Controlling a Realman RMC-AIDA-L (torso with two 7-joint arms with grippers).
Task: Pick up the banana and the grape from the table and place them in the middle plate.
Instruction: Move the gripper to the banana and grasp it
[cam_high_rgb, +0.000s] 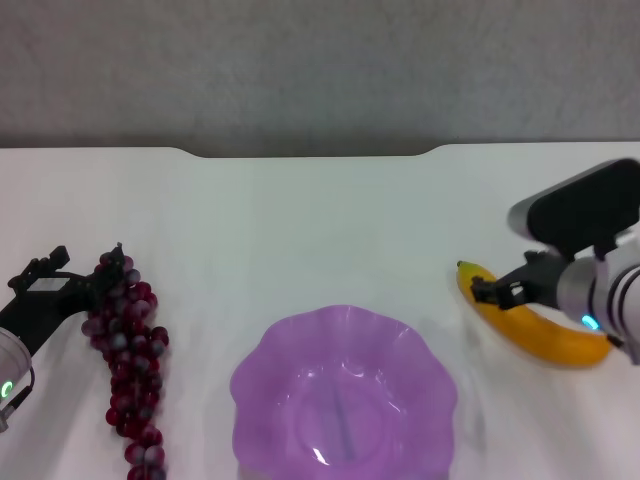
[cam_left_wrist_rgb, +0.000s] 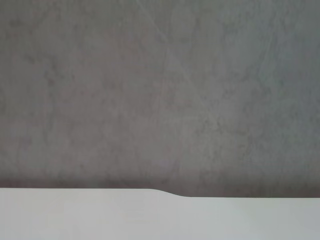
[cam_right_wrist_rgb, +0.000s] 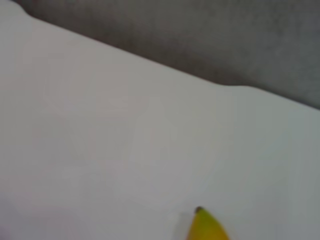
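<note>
While the purple middle plate (cam_high_rgb: 345, 395) sits at the bottom centre of the head view, bare inside, both fruits lie on the white counter (cam_high_rgb: 320, 220) to either side of it. The grape (cam_high_rgb: 127, 360) is a long dark red bunch at the lower left of the frame, running from mid-height down to the bottom edge, well apart from the plate's wavy rim. The left pincer (cam_high_rgb: 85, 285) comes in from the left edge, and its black fingers meet the upper end of the bunch; they stand wide apart, though the dark fingers blend with the dark grapes.

At the right of the frame, the banana (cam_high_rgb: 530, 325) lies on the counter on a slant, its dark tip toward the upper left and its far end tucked under the robot's wrist. The right pincer (cam_high_rgb: 497, 291) reaches in from the right edge and sits over the banana's upper part, its black fingers close to or on the yellow skin. They stand wide open and do not grip it.

The left wrist view shows only the counter's far edge (cam_left_wrist_rgb: 165, 192) against a grey wall. The right wrist view shows the banana's tip (cam_right_wrist_rgb: 206, 226) at the bottom of the frame.
</note>
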